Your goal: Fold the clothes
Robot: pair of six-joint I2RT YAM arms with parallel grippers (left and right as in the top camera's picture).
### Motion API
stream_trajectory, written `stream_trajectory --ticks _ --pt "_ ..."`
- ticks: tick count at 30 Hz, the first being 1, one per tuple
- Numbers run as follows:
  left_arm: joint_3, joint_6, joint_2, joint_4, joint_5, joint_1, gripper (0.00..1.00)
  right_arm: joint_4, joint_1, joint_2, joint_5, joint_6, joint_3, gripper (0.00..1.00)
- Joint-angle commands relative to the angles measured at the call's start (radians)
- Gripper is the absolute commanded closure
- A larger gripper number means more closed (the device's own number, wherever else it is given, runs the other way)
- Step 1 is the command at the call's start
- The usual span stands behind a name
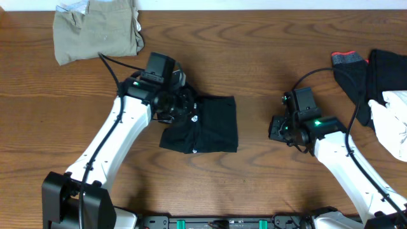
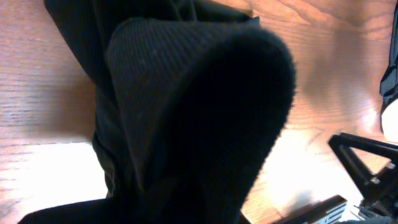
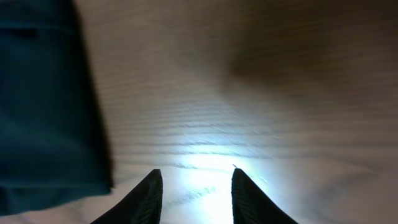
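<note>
Your left gripper (image 1: 173, 105) clamps the black garment (image 1: 215, 124) at its 9 o'clock edge, ribbed fabric bunched, white logo (image 1: 194, 117) showing. At 3 o'clock your right gripper (image 3: 195, 173) stands open over the table (image 3: 280, 93).

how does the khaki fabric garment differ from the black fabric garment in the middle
The khaki fabric garment is tan; the black fabric garment bears a small round white logo. The khaki one lies at the back edge, left of centre, untouched; the black one lies mid-table, its left edge bunched up. Both are roughly folded on the wooden table.
</note>
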Motion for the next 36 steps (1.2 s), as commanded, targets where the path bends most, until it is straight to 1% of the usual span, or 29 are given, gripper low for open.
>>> stream_trajectory --ticks 1,6,8,11,16,22,28,33,36 --pt "0.019 -0.039 -0.014 0.031 -0.028 -0.037 0.94 0.069 -0.009 0.007 -0.116 -0.004 -0.037 0.66" --pt "0.018 -0.048 -0.010 0.114 -0.047 -0.106 0.94 0.172 -0.009 0.036 -0.206 0.004 -0.059 0.67" --pt "0.018 -0.074 -0.009 0.120 -0.090 -0.129 0.94 0.201 -0.009 0.055 -0.223 0.005 -0.059 0.67" --pt "0.018 -0.076 -0.006 0.122 -0.127 -0.159 0.94 0.243 -0.009 0.095 -0.224 0.019 -0.059 0.68" --pt "0.018 -0.083 -0.006 0.125 -0.133 -0.177 0.94 0.305 -0.009 0.200 -0.236 0.042 -0.059 0.73" --pt "0.018 -0.103 -0.006 0.130 -0.133 -0.183 0.94 0.394 -0.009 0.330 -0.326 0.042 -0.059 0.76" --pt "0.018 -0.103 -0.006 0.152 -0.133 -0.222 0.94 0.410 0.003 0.394 -0.335 0.042 -0.059 0.76" --pt "0.018 -0.103 -0.006 0.184 -0.134 -0.275 0.94 0.416 0.032 0.405 -0.316 0.042 -0.059 0.76" --pt "0.018 -0.114 -0.002 0.188 -0.175 -0.305 0.94 0.420 0.050 0.405 -0.312 0.050 -0.059 0.76"
